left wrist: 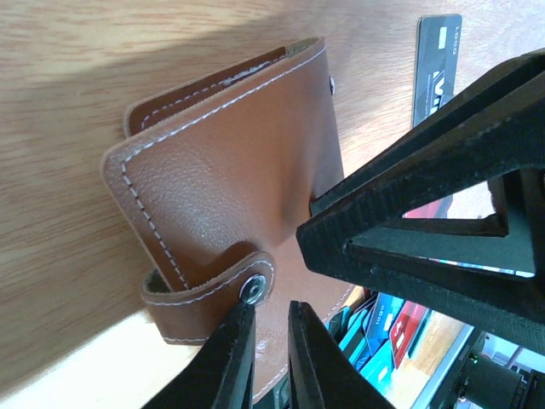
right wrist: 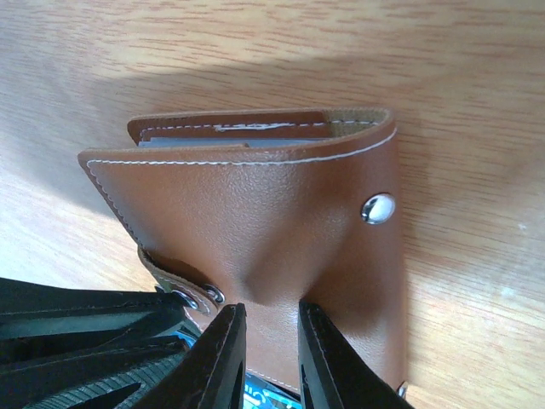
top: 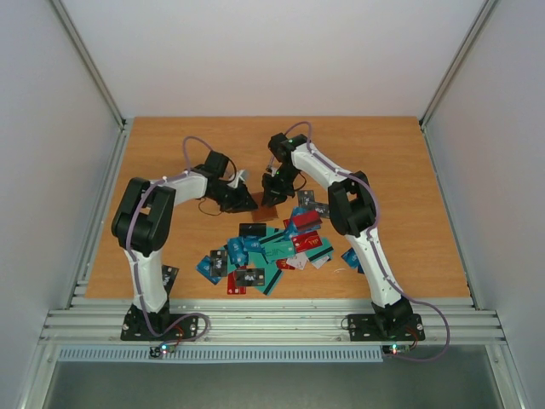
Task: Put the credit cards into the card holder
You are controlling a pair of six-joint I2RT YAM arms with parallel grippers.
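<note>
The brown card holder (top: 266,210) lies behind the pile of credit cards (top: 264,247), with both grippers on it. In the left wrist view the card holder (left wrist: 221,170) has its strap (left wrist: 204,285) loose. My left gripper (left wrist: 271,305) is almost shut with a thin gap and nothing between the fingers, its tips at the strap's snap. My right gripper (right wrist: 266,305) has its fingers a little apart. Its tips press a dent into the cover (right wrist: 255,204). Card edges show in the pocket (right wrist: 230,134). In the top view the left gripper (top: 249,203) and the right gripper (top: 274,189) nearly touch.
Blue, teal, red and black cards (left wrist: 383,332) lie just beside the card holder, and two black cards lie to the right of it. One dark card (top: 169,274) lies by the left arm's base. White walls and metal rails (top: 255,324) bound the wooden table (top: 170,153).
</note>
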